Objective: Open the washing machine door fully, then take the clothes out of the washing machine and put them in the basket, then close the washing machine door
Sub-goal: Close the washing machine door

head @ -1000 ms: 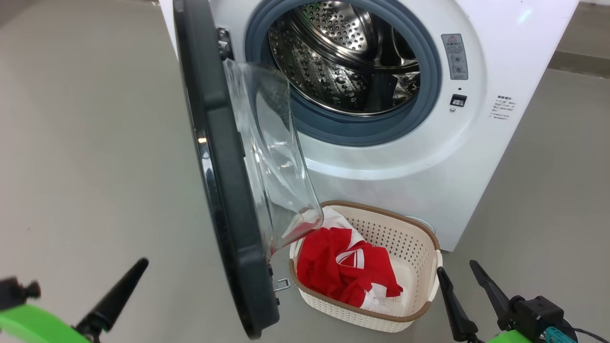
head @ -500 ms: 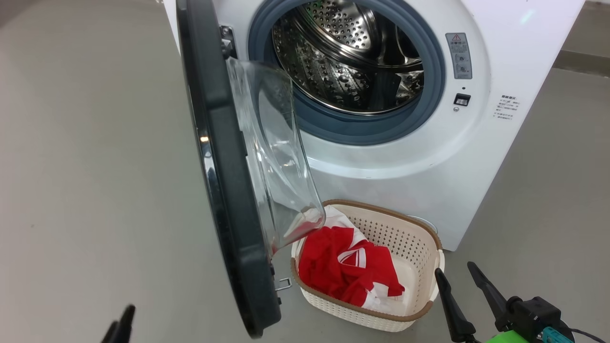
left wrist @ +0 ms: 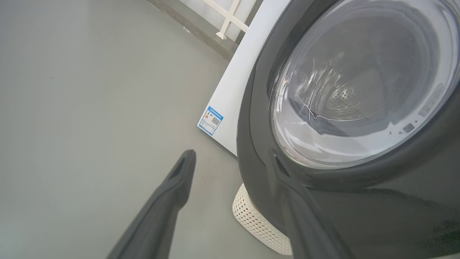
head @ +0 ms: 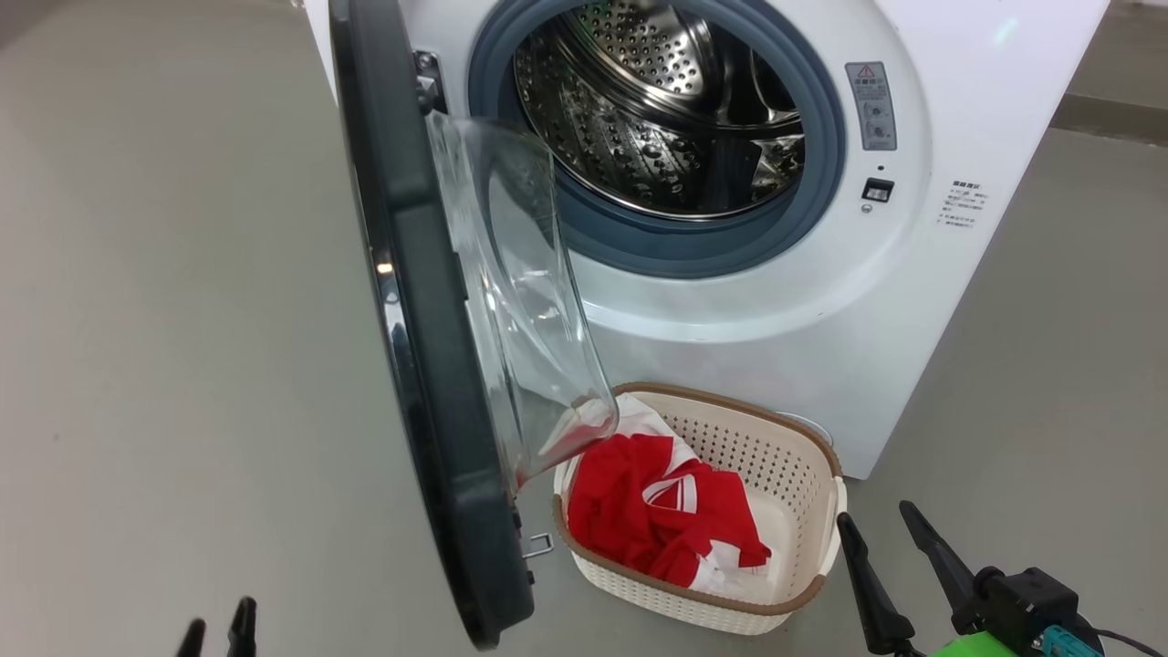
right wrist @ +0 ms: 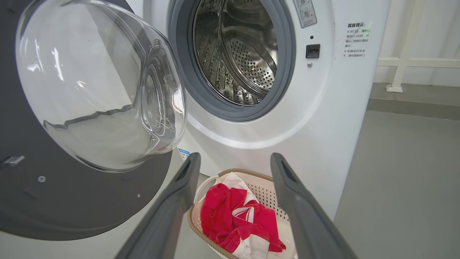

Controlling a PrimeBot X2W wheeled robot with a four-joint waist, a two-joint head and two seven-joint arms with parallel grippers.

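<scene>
I am holding my left gripper open and empty, low on the outer side of the door, and my right gripper open and empty just right of the basket. The door is standing wide open, its glass bowl overhanging the basket's left end. The clothes are lying in the basket, which is sitting on the floor just in front of the washer.

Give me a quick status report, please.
Left hand, right hand open, empty. Clothes in basket; door open. Basket low under door, likely clear.
</scene>
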